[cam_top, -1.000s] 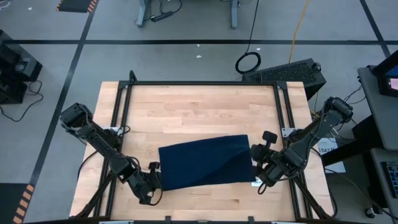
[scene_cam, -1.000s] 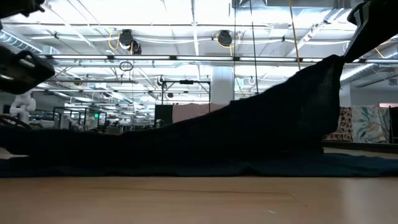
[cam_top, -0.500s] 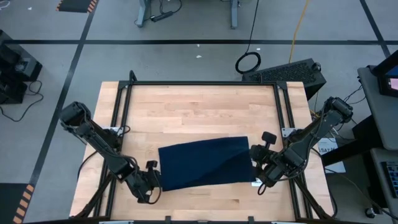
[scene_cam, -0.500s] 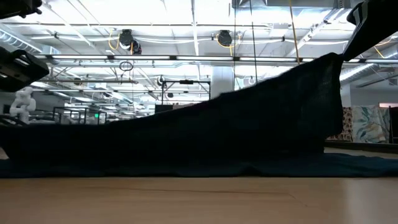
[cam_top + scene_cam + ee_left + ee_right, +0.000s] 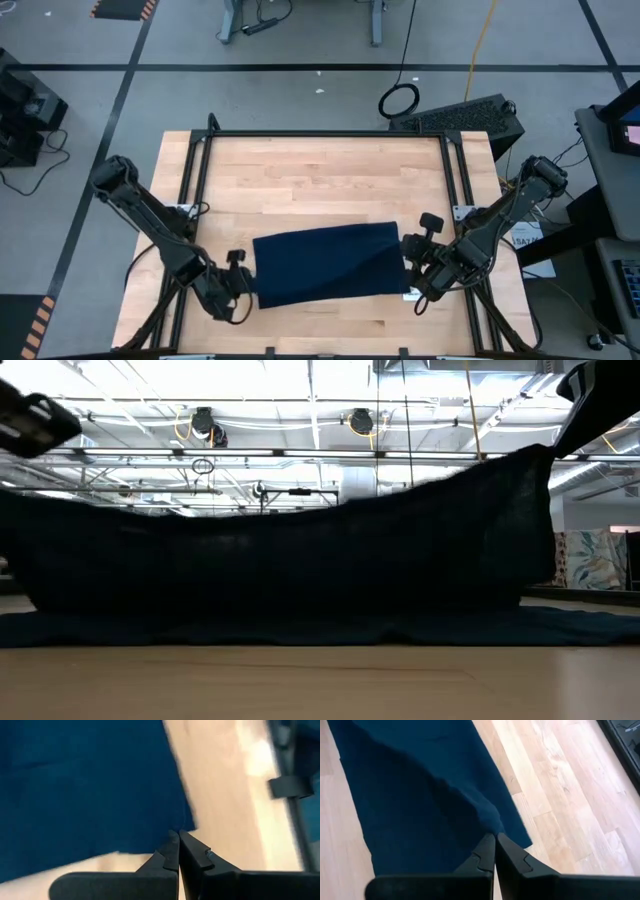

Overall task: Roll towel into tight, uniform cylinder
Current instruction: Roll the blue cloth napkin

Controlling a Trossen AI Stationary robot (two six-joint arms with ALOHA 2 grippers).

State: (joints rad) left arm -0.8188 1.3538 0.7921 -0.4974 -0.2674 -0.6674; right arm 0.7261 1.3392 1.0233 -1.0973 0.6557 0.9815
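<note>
The dark navy towel [image 5: 325,262] lies on the near half of the wooden table [image 5: 320,175]. Its near edge is raised between my two grippers. In the low view the towel [image 5: 300,560] stands like a curtain, and its lower part rests on the tabletop. My left gripper [image 5: 248,283] is shut on the near left corner. My right gripper [image 5: 408,272] is shut on the near right corner and holds it a little higher. My left gripper [image 5: 178,847] pinches the towel's near left corner [image 5: 184,826] between its two shut fingers, slanting down from the table's left near side. That corner is lifted clear; the cloth falls from it onto the table. My right gripper [image 5: 495,847] pinches the towel's near right corner [image 5: 492,822] between its two shut fingers, slanting down from the table's right near side. The cloth is bunched at the fingers. That corner is lifted, and the rest slopes down to the table.
A black frame rail [image 5: 325,133] runs round the tabletop. Bare wood [image 5: 320,190] lies beyond the towel toward the far edge. A black keyboard-like object [image 5: 465,115] sits off the table's far right corner.
My left gripper has risen, taking the towel's near left corner up with it. The raised edge, which sloped down to the left, now hangs nearly level between the grippers. The towel's lower part has stayed on the table.
</note>
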